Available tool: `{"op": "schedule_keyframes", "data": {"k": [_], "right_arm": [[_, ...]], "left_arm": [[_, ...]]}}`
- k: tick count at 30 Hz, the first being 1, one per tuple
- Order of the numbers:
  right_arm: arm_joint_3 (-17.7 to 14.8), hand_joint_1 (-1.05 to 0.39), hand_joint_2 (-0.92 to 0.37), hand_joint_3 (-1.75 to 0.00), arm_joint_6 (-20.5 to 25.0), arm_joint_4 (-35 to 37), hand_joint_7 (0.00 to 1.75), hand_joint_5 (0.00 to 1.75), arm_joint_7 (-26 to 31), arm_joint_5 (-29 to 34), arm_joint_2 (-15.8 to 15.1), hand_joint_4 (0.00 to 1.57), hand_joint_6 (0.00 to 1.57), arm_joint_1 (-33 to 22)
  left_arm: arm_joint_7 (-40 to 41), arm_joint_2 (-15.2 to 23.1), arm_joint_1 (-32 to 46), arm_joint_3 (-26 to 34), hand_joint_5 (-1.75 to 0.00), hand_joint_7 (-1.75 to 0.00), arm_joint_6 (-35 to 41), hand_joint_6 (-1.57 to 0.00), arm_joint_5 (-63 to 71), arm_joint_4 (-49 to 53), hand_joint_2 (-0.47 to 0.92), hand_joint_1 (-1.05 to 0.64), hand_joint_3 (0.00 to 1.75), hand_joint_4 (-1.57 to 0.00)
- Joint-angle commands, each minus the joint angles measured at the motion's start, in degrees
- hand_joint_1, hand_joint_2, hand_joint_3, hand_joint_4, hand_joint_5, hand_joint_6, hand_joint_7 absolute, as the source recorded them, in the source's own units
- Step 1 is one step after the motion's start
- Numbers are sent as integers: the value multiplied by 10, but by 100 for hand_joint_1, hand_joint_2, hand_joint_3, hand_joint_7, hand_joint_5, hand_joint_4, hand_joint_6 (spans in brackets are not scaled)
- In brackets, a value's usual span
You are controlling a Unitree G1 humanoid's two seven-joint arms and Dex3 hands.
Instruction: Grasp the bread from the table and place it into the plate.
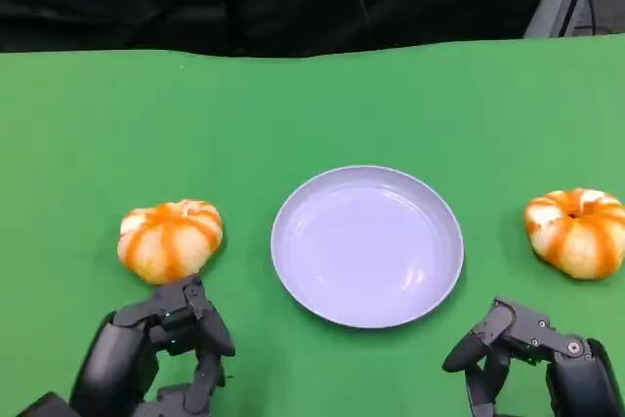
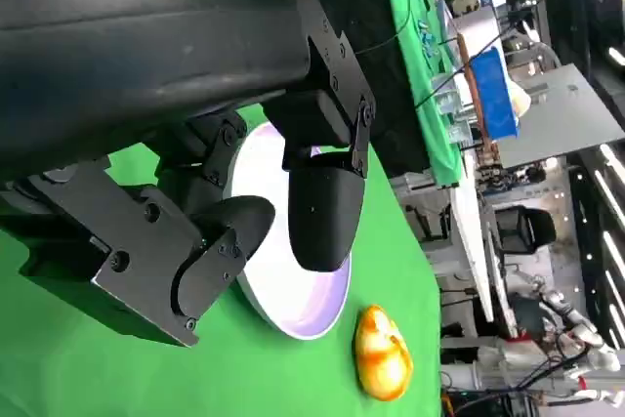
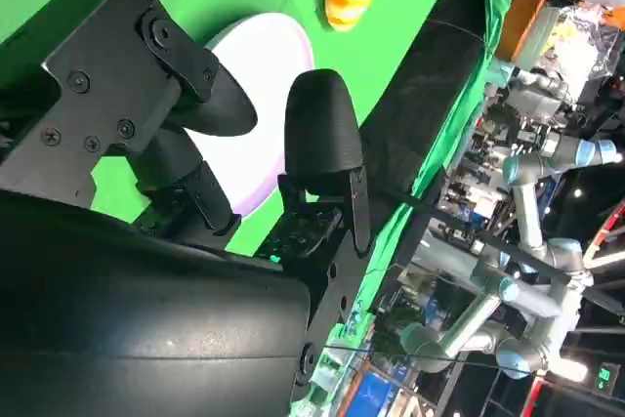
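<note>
Green table [image 1: 88,124], two breads [image 1: 170,239] [image 1: 577,231] (both orange-striped), one plate [image 1: 367,245]

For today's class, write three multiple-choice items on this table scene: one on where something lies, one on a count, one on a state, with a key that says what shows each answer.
1. Where does the round lavender plate lie on the green table?
A. Between the two loaves
B. Beyond both loaves
C. Under the left hand

2. How many orange-and-cream striped round bread loaves are on the table?
A. One
B. Two
C. Three

3. What is in the plate?
A. A loaf
B. A hand
C. Nothing

Key:
1 A: the left loaf and the right loaf flank the plate.
2 B: the head view shows those two loaves.
3 C: the plate's surface is bare, with the left hand and right hand low at the near edge holding nothing.
</note>
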State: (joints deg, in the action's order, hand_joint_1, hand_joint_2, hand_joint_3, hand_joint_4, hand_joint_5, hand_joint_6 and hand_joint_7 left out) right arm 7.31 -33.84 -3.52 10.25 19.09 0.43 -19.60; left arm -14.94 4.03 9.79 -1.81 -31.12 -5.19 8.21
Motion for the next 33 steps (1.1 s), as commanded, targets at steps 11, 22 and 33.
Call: {"op": "schedule_keyframes", "data": {"k": [11, 22, 33], "right_arm": [[3, 4, -24, -145, 1, 7, 133, 172, 8, 2, 2, 94, 87, 4], [5, 3, -26, -144, 2, 13, 135, 173, 9, 5, 3, 93, 86, 11], [2, 4, -24, -147, 0, 22, 135, 173, 13, 8, 1, 95, 86, 22]], "left_arm": [[-12, 74, -28, 5, -86, -38, 61, -74, 58, -9, 87, -13, 28, -59], [46, 177, -102, -15, -39, 0, 107, -47, 309, -50, 92, -43, 4, -37], [134, 196, -211, -84, -29, 0, 182, -41, 490, 29, 91, -49, 2, -28]]}}
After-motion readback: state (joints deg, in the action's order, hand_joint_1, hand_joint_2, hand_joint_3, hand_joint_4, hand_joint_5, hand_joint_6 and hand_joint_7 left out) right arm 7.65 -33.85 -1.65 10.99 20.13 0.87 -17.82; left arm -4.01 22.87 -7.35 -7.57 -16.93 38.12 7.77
